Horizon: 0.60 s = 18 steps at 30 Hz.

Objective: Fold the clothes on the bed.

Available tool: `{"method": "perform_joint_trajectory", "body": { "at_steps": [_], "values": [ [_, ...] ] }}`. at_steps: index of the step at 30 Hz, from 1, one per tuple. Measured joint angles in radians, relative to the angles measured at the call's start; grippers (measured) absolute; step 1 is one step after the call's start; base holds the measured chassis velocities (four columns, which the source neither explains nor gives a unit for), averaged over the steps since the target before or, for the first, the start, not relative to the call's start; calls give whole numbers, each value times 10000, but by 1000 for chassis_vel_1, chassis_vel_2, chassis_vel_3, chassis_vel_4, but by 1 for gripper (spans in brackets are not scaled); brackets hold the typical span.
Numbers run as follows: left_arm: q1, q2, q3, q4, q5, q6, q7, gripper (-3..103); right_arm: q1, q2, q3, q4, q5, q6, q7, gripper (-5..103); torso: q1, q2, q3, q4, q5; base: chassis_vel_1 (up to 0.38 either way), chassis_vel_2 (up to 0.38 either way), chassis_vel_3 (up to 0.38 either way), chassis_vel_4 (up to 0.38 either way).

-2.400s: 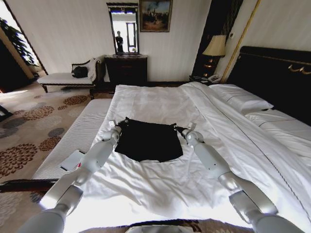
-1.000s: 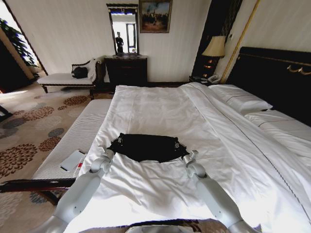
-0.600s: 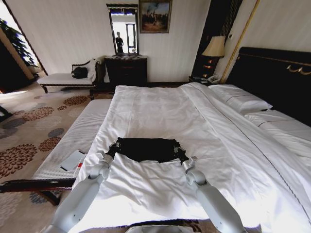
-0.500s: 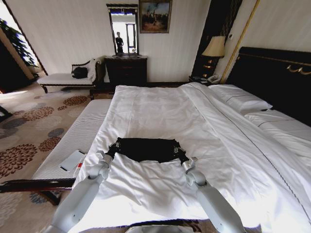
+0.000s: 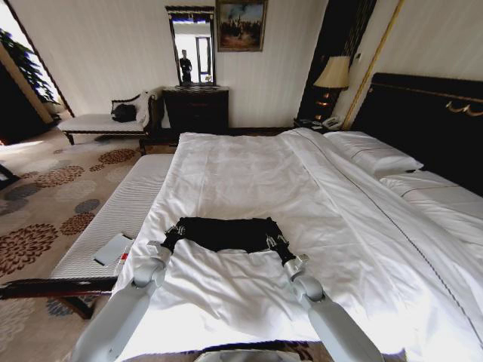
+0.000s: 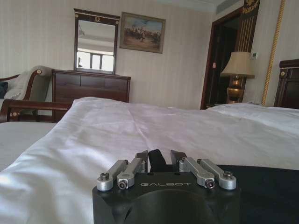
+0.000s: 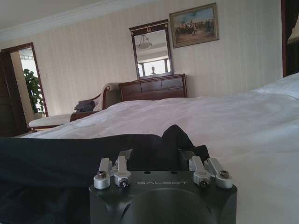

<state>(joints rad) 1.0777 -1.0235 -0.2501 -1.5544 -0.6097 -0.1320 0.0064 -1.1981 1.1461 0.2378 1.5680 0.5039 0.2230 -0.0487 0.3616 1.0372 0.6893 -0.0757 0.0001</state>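
White bed point(image 5: 249, 170); left gripper point(image 5: 170, 234) and right gripper point(image 5: 273, 243) release black clothes point(image 5: 223, 232) corners. Keep both level, lay edges aligned.

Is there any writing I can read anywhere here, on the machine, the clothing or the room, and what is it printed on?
"GALBOT": on the black housing of the left claw, left wrist view.
"GALBOT": on the black housing of the right claw, right wrist view.
Black soft-fabric garment on the white-sheeted double bed: no lettering visible as it lies.
Gold-framed painting and flat white item beside the bed: too small to read.
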Motion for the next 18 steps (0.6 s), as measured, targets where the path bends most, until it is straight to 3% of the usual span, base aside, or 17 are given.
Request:
{"method": "perform_joint_trajectory", "body": {
  "at_steps": [6,8,9,11,13,16,18],
  "values": [
    [849,225,-947,-775,674,-120,-4,56,-1244,-252,900,1254,-7,83,29,79,0,0,0,-5,4,0,0,0,0],
    [1082,252,-1172,-941,734,-126,0,56,-1410,-402,1104,1536,19,73,48,84,0,0,-1,-4,2,0,0,0,0],
    [1383,290,-1466,-1117,914,-181,4,61,-1444,-698,1284,1787,66,-3,137,90,-1,1,-1,-2,-1,0,0,0,0],
    [1638,316,-1679,-1257,1047,-242,-8,66,-1328,-945,1336,1874,102,-85,212,90,-2,1,-1,-5,-1,0,0,0,0],
    [2426,352,-2060,-1703,1185,-290,1,77,-597,-1644,1210,1861,364,-326,384,98,-1,1,0,-1,-1,0,0,0,0],
    [3372,345,-2509,-2401,1285,-316,-4,93,716,-2407,722,1420,762,-623,433,100,1,-1,1,15,6,0,0,0,0],
    [3566,412,-2444,-2548,1347,-323,-8,93,1008,-2695,675,1202,813,-664,404,100,1,-1,2,19,3,0,0,0,0]
  ]
}}
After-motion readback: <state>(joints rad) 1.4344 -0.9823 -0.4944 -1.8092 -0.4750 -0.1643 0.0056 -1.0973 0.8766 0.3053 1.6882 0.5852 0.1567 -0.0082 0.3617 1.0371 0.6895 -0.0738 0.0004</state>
